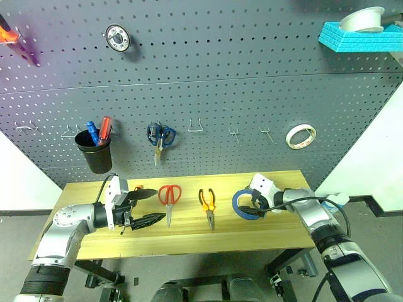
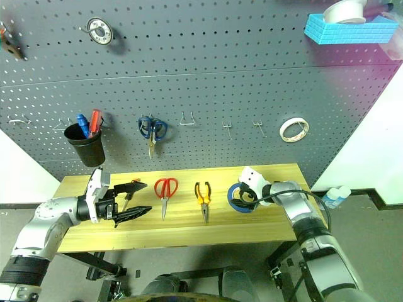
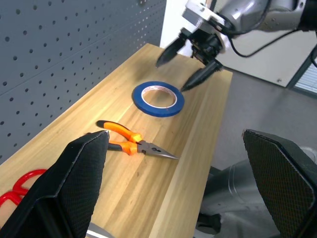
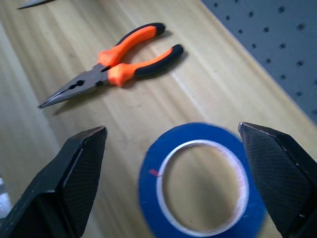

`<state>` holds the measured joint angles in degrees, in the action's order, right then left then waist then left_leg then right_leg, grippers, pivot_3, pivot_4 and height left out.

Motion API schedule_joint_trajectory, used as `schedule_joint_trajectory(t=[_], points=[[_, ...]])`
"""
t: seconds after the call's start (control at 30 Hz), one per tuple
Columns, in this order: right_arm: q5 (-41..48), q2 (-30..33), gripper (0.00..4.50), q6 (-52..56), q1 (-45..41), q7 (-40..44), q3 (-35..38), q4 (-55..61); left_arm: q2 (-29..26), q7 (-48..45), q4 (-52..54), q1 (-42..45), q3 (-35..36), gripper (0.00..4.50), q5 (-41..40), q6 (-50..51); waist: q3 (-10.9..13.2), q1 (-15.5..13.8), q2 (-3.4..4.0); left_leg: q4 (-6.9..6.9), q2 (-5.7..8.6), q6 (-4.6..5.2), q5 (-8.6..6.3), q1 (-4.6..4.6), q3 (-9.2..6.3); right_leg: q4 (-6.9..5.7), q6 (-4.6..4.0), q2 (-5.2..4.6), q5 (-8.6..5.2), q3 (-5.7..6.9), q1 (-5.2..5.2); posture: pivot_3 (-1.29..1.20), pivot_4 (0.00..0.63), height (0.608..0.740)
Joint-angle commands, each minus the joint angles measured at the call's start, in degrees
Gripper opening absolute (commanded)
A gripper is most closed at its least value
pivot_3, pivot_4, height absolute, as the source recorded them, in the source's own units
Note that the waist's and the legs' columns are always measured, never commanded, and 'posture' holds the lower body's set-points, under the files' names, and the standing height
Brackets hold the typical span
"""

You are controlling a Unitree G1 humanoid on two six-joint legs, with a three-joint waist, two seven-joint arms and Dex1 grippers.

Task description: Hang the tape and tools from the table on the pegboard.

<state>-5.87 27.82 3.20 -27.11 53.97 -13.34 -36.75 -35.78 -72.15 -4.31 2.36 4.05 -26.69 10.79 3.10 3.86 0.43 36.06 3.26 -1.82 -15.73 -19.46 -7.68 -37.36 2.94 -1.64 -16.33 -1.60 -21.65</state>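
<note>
The blue tape [image 1: 242,205] lies flat on the desk [image 1: 189,236], toward its right end, with its white core facing up. The right gripper [image 3: 187,63] hangs just above the tape with its two black fingers spread wide apart, one on each side of the ring, and it holds nothing; whether a fingertip touches the roll cannot be told. In the right wrist view the ring sits between the two finger pads [image 4: 74,173].

Left of the tape, the pliers [image 1: 208,206] lie on the wood with their orange-and-black handles toward the pegboard [image 1: 208,69] and their nose toward the front edge. Left of those lie the red scissors [image 1: 169,197], handles toward the board and blades toward the front. The left gripper [image 1: 146,207] hovers over the left part of the desk, pointing right, its fingers wide apart and empty. A bit of orange [image 1: 138,188], seemingly a handle, shows just behind it, mostly hidden.

On the pegboard, blue-handled scissors [image 1: 160,137] hang from a hook, and a black cup [image 1: 94,153] holds a blue and a red screwdriver. A whitish tape roll [image 1: 300,136] hangs at the right. Several small hooks [image 1: 196,126] between the scissors and that roll are bare. A turquoise shelf [image 1: 359,39] at the upper right carries a white roll.
</note>
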Motion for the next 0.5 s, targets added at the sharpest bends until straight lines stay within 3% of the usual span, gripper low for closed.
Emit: schedule_joint_trajectory(t=[0.03, 0.5], points=[[-2.3, 0.2, 4.46, -0.8, -2.3, 0.3, -2.0, -1.7, -0.1, 0.2, 1.0, -0.5, 0.8, 4.5, -0.2, -1.3, 0.0, 0.0, 0.0, 0.0, 0.0, 0.0, 0.0, 0.0, 0.0, 0.0, 0.0, 0.0, 0.0, 0.0, 0.0, -0.05, 0.0, 0.74], [-8.2, -1.8, 4.46, -6.9, -7.5, -1.8, -6.1, -17.6, -0.3, 0.7, 2.2, -3.4, 2.0, 4.5, -0.9, -2.8, 0.0, -0.5, 0.0, 0.01, 0.0, 0.0, 0.0, 0.02, 0.01, -0.01, -0.04, 0.01, 0.01, 0.0, 0.01, -0.02, 0.0, 0.74]])
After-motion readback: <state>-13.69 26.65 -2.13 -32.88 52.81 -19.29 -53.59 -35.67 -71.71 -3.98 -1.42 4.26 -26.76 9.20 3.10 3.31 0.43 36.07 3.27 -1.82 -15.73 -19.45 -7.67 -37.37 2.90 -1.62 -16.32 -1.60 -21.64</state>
